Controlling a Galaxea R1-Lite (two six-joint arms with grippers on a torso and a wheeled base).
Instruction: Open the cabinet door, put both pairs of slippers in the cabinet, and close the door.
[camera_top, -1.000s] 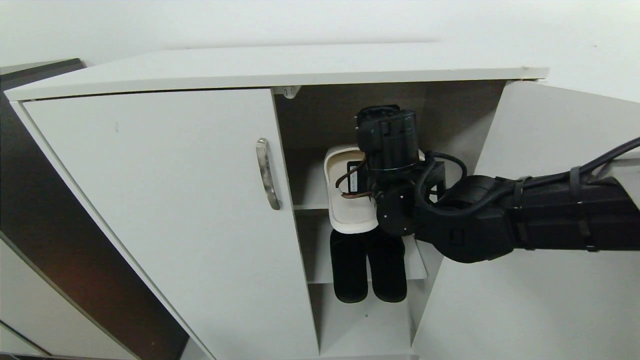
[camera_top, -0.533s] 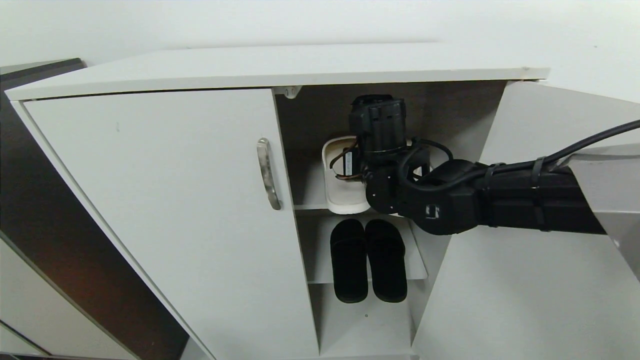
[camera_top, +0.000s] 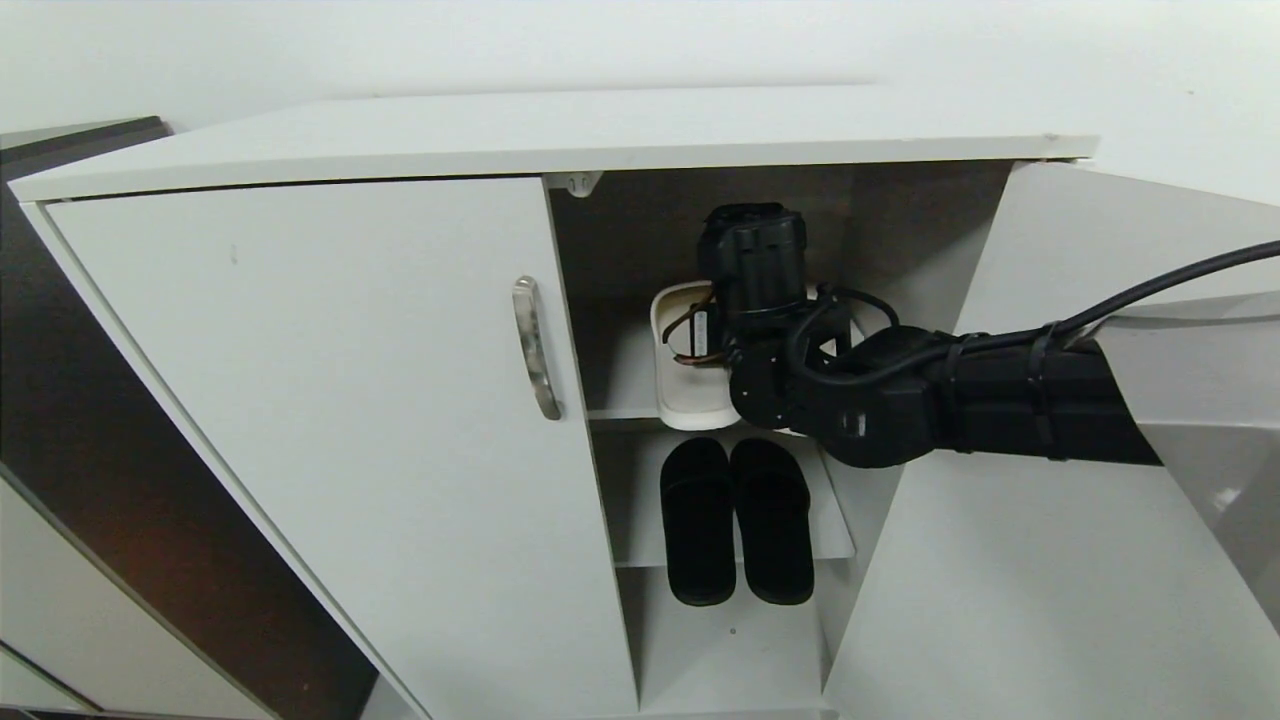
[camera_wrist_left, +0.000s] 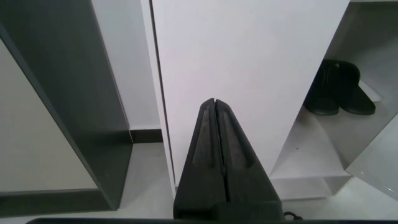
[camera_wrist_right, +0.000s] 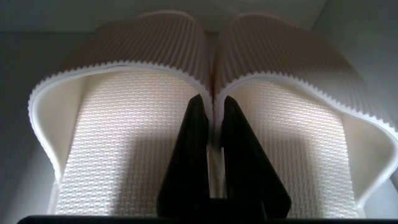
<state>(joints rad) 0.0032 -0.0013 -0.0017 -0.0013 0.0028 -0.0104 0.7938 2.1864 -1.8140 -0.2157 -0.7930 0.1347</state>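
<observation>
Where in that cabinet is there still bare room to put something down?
Bare: the bottom floor under the black slippers, a strip of upper shelf between the closed door and the white slippers, and the cabinet top. Crowded: the rest of the upper shelf, where the right gripper clamps the white slippers.

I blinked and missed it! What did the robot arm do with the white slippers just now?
The right gripper, shut on the white slippers, carried them up and farther in, from in front of the black slippers to the upper shelf. It has not let go. The black slippers, the closed left door and the open right door stayed put.
</observation>
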